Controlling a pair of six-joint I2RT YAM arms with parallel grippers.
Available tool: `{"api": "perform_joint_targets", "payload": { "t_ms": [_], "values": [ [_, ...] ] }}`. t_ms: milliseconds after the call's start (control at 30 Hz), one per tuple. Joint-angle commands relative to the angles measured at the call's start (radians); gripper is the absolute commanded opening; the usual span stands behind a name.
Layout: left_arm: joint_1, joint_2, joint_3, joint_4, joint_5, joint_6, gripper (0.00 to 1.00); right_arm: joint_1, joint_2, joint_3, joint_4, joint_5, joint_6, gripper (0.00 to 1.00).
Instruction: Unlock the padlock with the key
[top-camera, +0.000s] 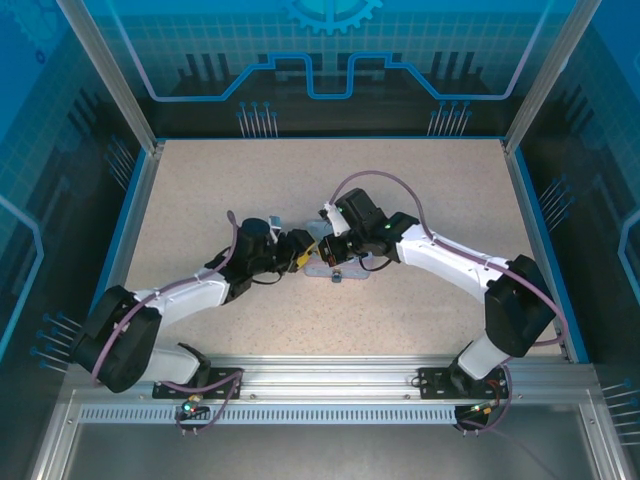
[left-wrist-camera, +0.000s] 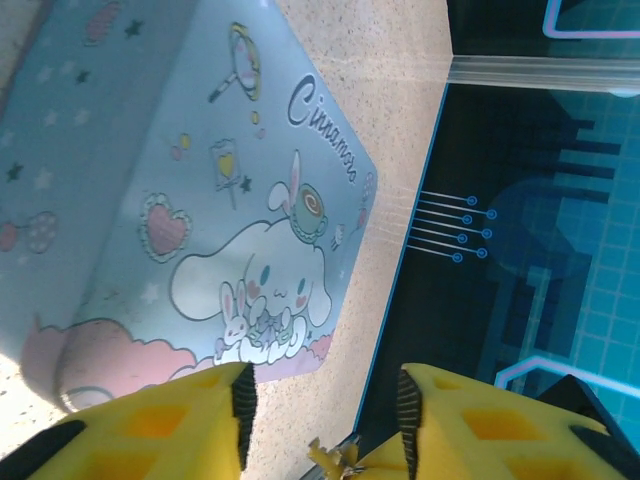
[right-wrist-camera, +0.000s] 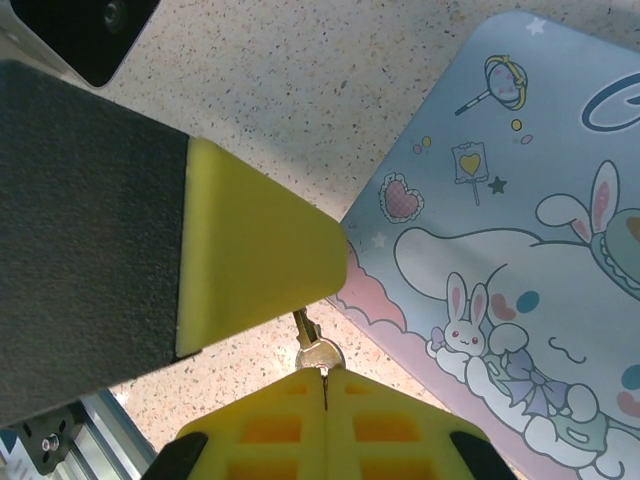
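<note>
Yellow fingers of the right gripper (right-wrist-camera: 322, 378) are pinched together on the key (right-wrist-camera: 316, 352), a small brassy-silver sliver. Its thin blade runs up behind a finger of the left gripper (left-wrist-camera: 325, 390), whose jaws stand apart. It hangs just beside the pale blue cartoon tin (right-wrist-camera: 520, 250), over the speckled beige table (top-camera: 420, 190). Blue printed panels (top-camera: 330, 60) wall the booth.

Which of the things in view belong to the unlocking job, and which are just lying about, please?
For the job: key, pinched in the right gripper; left gripper, jaws apart; blue cartoon tin, with the padlock at its front edge.
Lying about: nothing.
</note>
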Motion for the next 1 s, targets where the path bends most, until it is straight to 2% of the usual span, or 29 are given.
{"api": "perform_joint_targets", "payload": {
  "t_ms": [0, 500, 967],
  "values": [
    [-0.013, 0.010, 0.034, 0.026, -0.022, -0.008, 0.41, -0.015, -0.032, -0.018, 0.027, -0.028, 0.016, 0.00],
    [-0.022, 0.016, 0.031, 0.023, -0.053, -0.007, 0.29, -0.025, -0.061, -0.058, 0.047, -0.038, 0.024, 0.00],
    [-0.048, 0.015, 0.034, 0.023, -0.067, -0.007, 0.28, -0.026, -0.067, -0.060, 0.058, -0.044, 0.036, 0.00]
  ]
}}
